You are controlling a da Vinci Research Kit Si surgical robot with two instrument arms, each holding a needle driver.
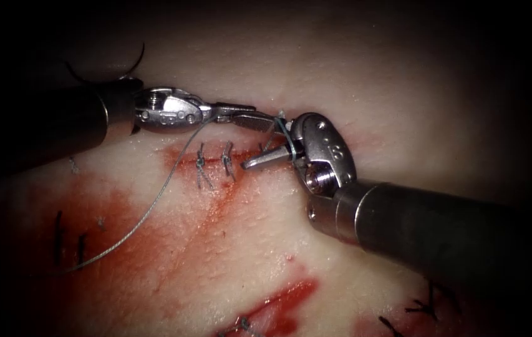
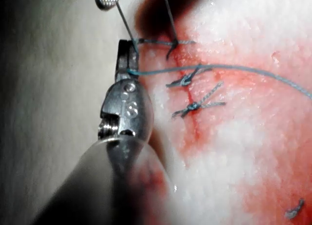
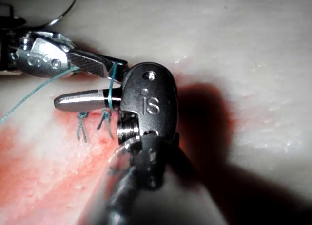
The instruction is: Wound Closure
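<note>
The thread (image 1: 153, 203) runs from the far left of the tissue (image 1: 353, 81) up to the two tool tips, where it is looped around the right tool (image 1: 266, 160), whose jaws look spread open with the loop wound round their base, as the right wrist view (image 3: 111, 91) shows; the left tool (image 1: 250, 120) reaches in from the left, level and just above the cut (image 1: 216, 161), its jaws pinching the thread just beside the right tool; the right tool comes up from the lower right, its wrist bent so the tip points left along the cut; the needle (image 1: 130, 65) lies on the pale tissue above the left tool's shaft, free of the tissue and held by neither tool; two finished stitches (image 1: 202, 165) cross the cut just left of the tips, also plain in the left wrist view (image 2: 195, 105); red fluid (image 1: 172, 243) stains the tissue below and left of the cut; the surroundings are dark.
</note>
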